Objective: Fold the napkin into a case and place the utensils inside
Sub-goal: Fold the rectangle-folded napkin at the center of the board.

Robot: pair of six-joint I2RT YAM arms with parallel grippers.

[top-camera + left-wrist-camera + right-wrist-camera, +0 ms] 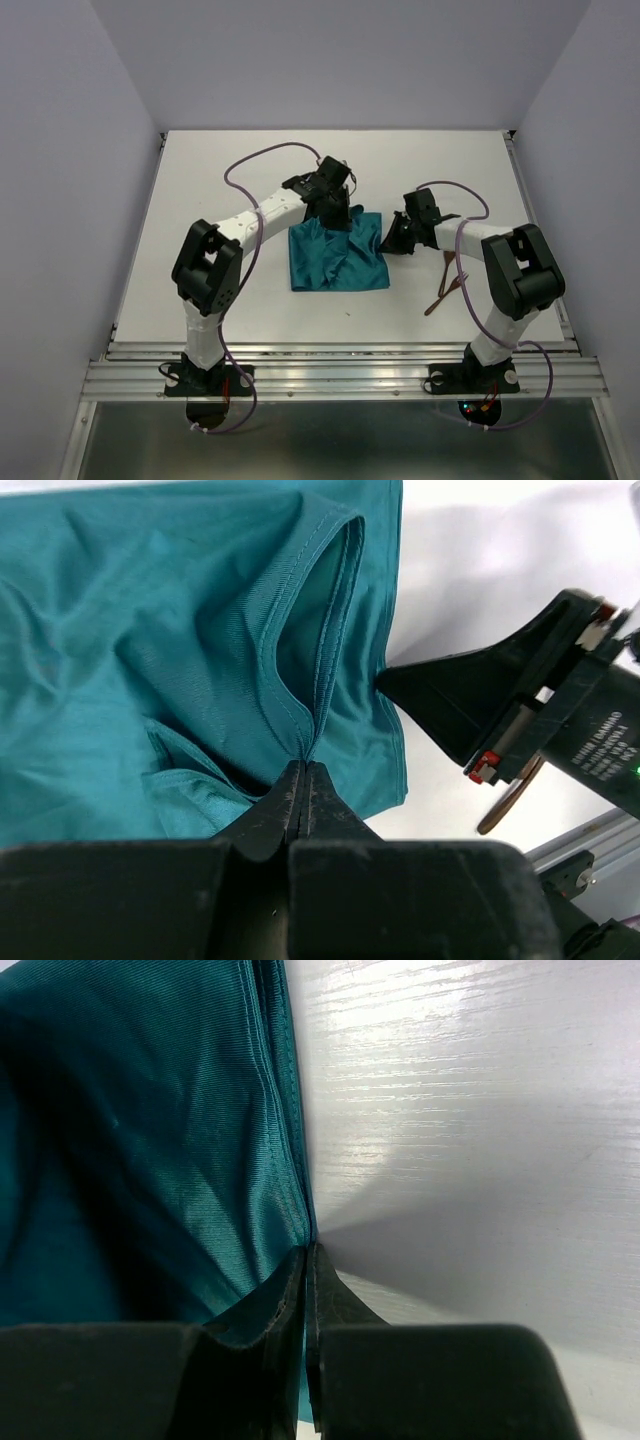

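Observation:
The teal napkin lies rumpled in the middle of the white table, a rough square with a raised fold. My left gripper stands at its far edge, shut on a pinched hem of the napkin, as the left wrist view shows at the left gripper. At the napkin's right edge, my right gripper is shut on the cloth border; in the right wrist view the napkin runs between the tips of the right gripper. The reddish-brown utensils lie crossed beside the right arm, apart from the cloth.
The white table ends at a metal rail along the near edge. Lilac walls close in the back and both sides. Purple cables loop over both arms. In the left wrist view the right gripper's body sits just right of the napkin.

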